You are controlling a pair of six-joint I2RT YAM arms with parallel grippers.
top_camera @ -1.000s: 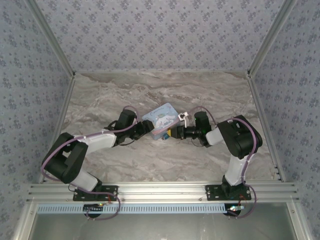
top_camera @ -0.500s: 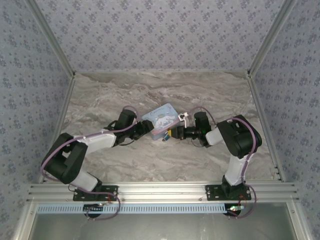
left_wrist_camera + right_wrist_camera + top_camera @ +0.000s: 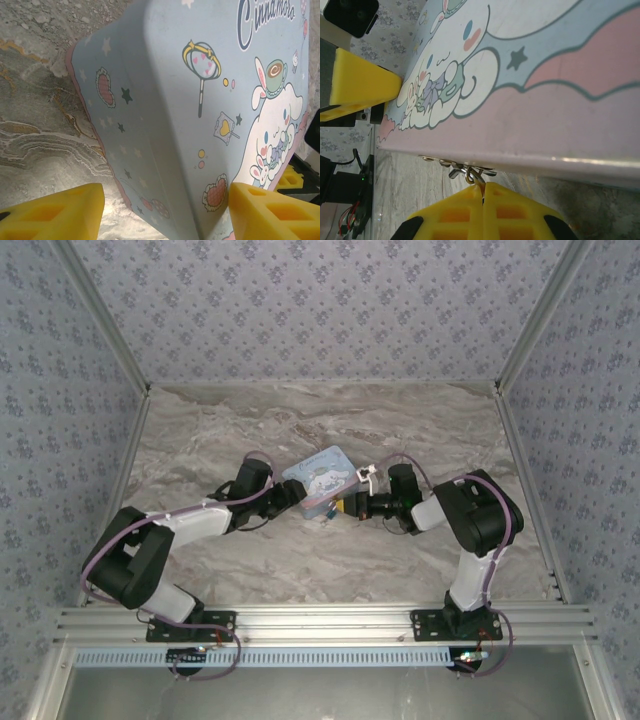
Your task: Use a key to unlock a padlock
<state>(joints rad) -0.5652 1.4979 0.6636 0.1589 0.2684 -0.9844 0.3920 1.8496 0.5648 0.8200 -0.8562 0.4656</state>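
The pale blue cartoon tin box (image 3: 322, 476) lies mid-table between my two grippers. My left gripper (image 3: 297, 496) is open and straddles a corner of the box (image 3: 190, 75); its right finger (image 3: 270, 210) rests against the lid, while the left finger (image 3: 50, 212) stands apart. My right gripper (image 3: 483, 186) is shut on a slim metal sliver, the key (image 3: 481, 184), which meets a silvery loop (image 3: 470, 174) at the clasp on the box's edge (image 3: 545, 145). A tiny blue spot, probably the padlock (image 3: 328, 512), sits at the box's near edge by my right gripper (image 3: 343, 507); its body is hidden in the wrist views.
The marble table (image 3: 330, 420) is fenced by patterned walls and metal rails at the sides and back. Open marble lies behind the box and toward the near edge.
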